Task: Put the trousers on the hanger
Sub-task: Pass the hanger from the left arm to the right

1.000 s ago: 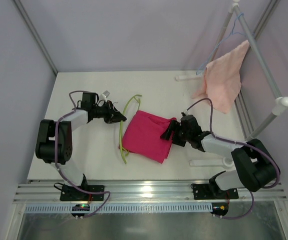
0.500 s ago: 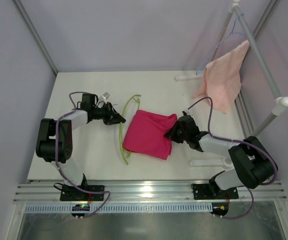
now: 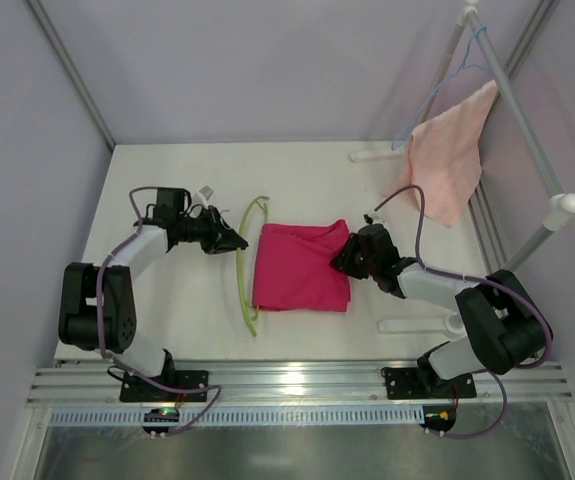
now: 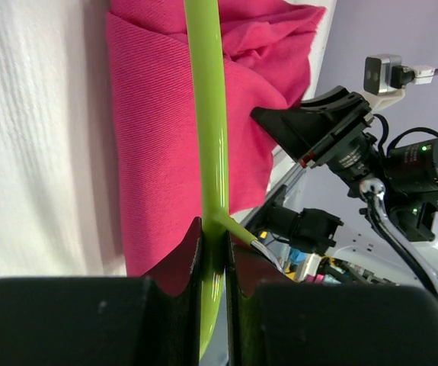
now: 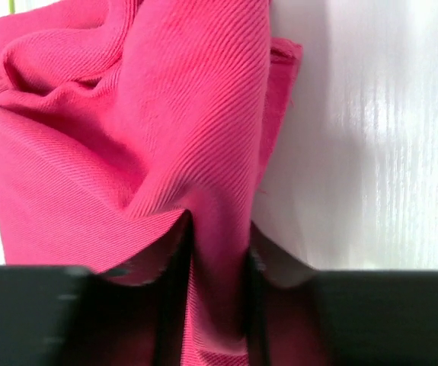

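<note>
We see the bright magenta-pink fabric trousers [image 3: 300, 268] lying folded into a compact, nearly square packet in the middle of the white desk [image 3: 167, 300]. Their left edge runs straight from far to near, and the far right corner is bunched up. We cannot tell the waist end from the leg ends.

The thin lime-green clothes hanger [image 3: 238, 275] is held up just beside that left edge. Its long axis also runs far to near, with the curve bowing away from the cloth. We cannot make out its hook.

The left hand [image 3: 235, 241] is clenched on the hanger's bar. In its wrist view the green bar [image 4: 207, 114] passes between the two dark fingers [image 4: 174, 267], with the trousers [image 4: 158, 137] behind it.

The right hand [image 3: 339, 260] is at the bunched corner. Its wrist view shows a ridge of the pink cloth [image 5: 127, 114] pinched between the fingers [image 5: 174, 259], so it is grasping the trousers.

At the far right, well apart from both, a pale salmon-pink towel [image 3: 447, 160] and a thin light-blue wire hanger [image 3: 429, 100] hang from a white pipe rack [image 3: 527, 130]. Between the two hands only the trousers lie.
</note>
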{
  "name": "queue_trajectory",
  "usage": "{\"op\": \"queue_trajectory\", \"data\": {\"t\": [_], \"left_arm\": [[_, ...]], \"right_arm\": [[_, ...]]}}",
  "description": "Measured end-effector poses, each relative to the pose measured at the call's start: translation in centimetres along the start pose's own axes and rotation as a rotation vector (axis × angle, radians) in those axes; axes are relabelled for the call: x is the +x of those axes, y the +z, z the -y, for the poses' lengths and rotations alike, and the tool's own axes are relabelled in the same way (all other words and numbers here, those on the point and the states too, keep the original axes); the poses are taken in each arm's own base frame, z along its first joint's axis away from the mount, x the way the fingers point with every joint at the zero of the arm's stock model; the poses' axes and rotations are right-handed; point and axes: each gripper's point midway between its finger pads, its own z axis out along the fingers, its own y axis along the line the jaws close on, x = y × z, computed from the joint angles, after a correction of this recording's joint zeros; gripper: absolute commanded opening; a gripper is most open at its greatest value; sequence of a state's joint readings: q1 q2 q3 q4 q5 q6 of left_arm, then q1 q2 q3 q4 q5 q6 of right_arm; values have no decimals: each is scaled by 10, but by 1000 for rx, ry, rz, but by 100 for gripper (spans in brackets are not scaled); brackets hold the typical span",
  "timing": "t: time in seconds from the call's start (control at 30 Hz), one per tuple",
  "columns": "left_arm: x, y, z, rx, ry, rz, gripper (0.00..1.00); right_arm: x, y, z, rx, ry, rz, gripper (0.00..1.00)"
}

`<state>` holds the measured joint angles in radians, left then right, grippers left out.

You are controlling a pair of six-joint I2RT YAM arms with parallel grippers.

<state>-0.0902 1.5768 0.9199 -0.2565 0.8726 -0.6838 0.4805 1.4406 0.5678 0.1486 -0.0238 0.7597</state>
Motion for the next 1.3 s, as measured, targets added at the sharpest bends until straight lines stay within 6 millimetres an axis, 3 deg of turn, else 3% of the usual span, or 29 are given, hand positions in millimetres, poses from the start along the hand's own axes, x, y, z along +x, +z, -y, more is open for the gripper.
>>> {"op": "queue_trajectory", "data": {"t": [0.1,0.13,0.3,0.53,0.63,0.7,0.87,1.07,1.2,1.23,1.3], "left_arm": [[4,-5,15,-2,-18,-4,0],[5,-6,21,0,-21,-3,0],[7,-15,58,25,-18,13,0],[-10,-27,139,89,74,87,0],[-10,-27,164,129,91,98,0],[-6,-23,174,149,89,99,0],[4,-12,197,182,77,97,1],[20,-4,241,272,120,81,0],[32,2,259,312,131,59,0],[33,4,262,319,133,57,0],[36,7,267,329,137,53,0]], "right_arm": [[-5,0,0,4,-24,6,44],[-9,-1,-1,9,-32,8,51],[-12,-17,-17,20,-98,-12,61],[-1,-91,-102,-159,-234,2,63],[-2,-128,-131,-268,-253,42,78],[-3,-152,-147,-352,-257,70,80],[-19,-197,-186,-530,-211,152,80],[-38,-211,-223,-620,-162,205,79],[-42,-205,-238,-642,-146,211,63],[-41,-203,-240,-645,-145,207,53],[-36,-199,-245,-651,-140,195,44]]}}
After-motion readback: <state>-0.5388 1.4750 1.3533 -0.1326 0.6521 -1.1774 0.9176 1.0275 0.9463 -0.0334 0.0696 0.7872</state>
